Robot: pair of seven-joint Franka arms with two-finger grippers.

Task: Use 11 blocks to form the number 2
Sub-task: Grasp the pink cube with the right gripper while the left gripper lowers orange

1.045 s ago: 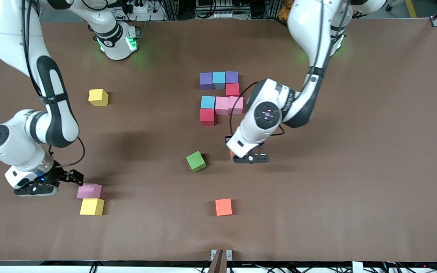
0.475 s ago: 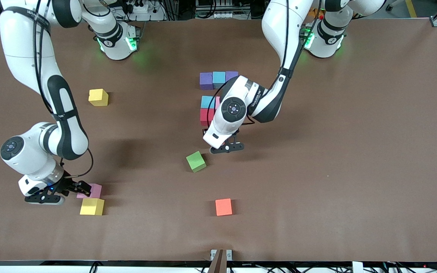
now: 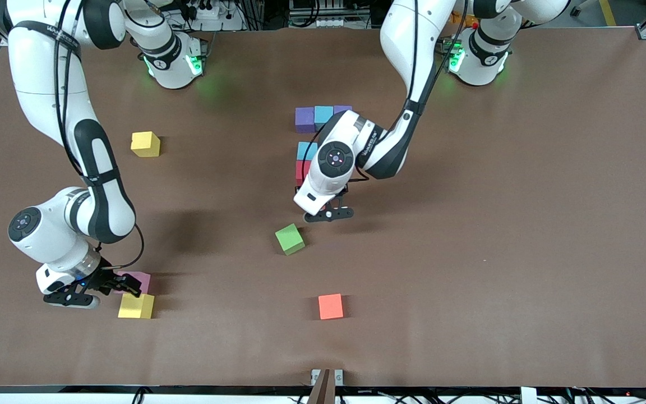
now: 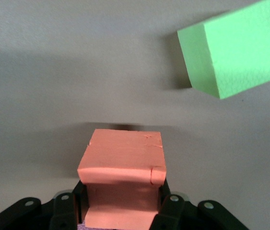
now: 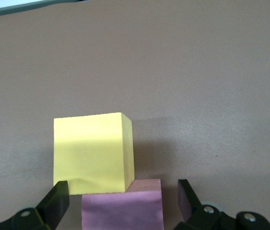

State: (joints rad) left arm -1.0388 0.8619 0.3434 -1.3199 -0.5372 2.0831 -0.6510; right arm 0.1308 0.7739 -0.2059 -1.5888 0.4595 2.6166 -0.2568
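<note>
green block (image 3: 290, 238) | orange block (image 3: 330, 306) | yellow cube (image 3: 136, 306) | brown table (image 3: 525, 224)

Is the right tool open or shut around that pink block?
Open. In the right wrist view the right tool has a finger standing off each side of the pink block, with gaps showing; nothing is gripped.

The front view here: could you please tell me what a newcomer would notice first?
The unfinished number 2 near the arms' bases, partly hidden by the left arm. The left pincer, just above the green block, grips an orange block. The right pincer straddles a pink block beside a yellow cube.
</note>
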